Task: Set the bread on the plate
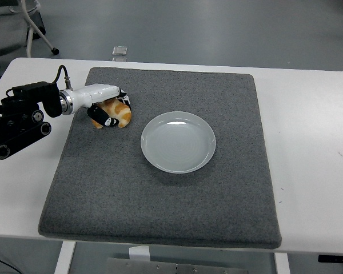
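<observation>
A golden-brown piece of bread lies on the grey mat, left of the plate. An empty white plate sits in the middle of the mat. My left hand reaches in from the left edge, white back on top, with black fingers curled around the bread. The bread still seems to rest on or just above the mat. My right arm is not in view.
The mat covers most of the white table. A small clear object sits at the table's far edge. A chair base stands on the floor at the back left.
</observation>
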Controlling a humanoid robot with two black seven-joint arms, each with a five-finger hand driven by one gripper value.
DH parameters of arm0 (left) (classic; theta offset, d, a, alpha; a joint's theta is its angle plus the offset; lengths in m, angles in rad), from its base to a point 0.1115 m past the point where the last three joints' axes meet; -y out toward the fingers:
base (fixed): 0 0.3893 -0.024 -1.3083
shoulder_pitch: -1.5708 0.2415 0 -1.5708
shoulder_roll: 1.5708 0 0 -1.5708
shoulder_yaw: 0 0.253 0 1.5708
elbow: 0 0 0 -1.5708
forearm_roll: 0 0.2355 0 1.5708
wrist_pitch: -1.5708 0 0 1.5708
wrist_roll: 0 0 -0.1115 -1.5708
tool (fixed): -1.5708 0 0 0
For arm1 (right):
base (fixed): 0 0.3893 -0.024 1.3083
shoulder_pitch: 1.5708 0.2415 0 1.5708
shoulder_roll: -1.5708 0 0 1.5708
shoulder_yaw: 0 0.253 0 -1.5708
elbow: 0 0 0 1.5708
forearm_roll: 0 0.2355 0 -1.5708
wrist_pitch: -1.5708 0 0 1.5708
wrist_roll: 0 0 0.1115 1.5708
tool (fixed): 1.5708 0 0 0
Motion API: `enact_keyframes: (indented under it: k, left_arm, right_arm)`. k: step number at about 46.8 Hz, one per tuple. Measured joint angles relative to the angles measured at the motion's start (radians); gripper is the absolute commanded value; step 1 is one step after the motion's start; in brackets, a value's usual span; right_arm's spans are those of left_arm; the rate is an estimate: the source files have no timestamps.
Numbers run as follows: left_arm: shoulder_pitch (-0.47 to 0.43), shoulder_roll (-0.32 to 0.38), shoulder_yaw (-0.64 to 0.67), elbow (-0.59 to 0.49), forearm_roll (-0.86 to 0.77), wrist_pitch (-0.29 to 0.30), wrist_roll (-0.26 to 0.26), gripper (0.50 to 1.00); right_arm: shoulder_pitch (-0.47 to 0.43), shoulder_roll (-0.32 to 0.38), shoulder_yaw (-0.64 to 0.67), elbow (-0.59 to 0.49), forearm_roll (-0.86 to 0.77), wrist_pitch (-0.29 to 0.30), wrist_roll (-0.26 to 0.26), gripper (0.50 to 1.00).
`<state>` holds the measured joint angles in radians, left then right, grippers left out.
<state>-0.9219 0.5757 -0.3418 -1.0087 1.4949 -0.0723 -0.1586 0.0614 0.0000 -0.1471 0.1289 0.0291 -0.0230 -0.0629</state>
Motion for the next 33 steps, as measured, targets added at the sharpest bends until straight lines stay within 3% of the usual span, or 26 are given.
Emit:
enact_keyframes:
  k: [11,22,33]
  left_arm:
    - [-0.068,0.022,-0.019,-0.015,-0.020,0.000,-0.008,0.500]
    - [-0.197,0.098,-0.014,-0.082,-0.112,-0.020,-0.010,0.500]
    - [-0.272,0.174,-0.016,-0.139,-0.116,-0.043,-0.010,0.500]
  right_arm:
    - [0.000,0.000,0.000,0.000,0.000,0.000,0.000,0.930]
    - [0.000,0.000,0.000,0.000,0.000,0.000,0.000,0.930]
    - [0.000,0.000,0.000,0.000,0.000,0.000,0.000,0.930]
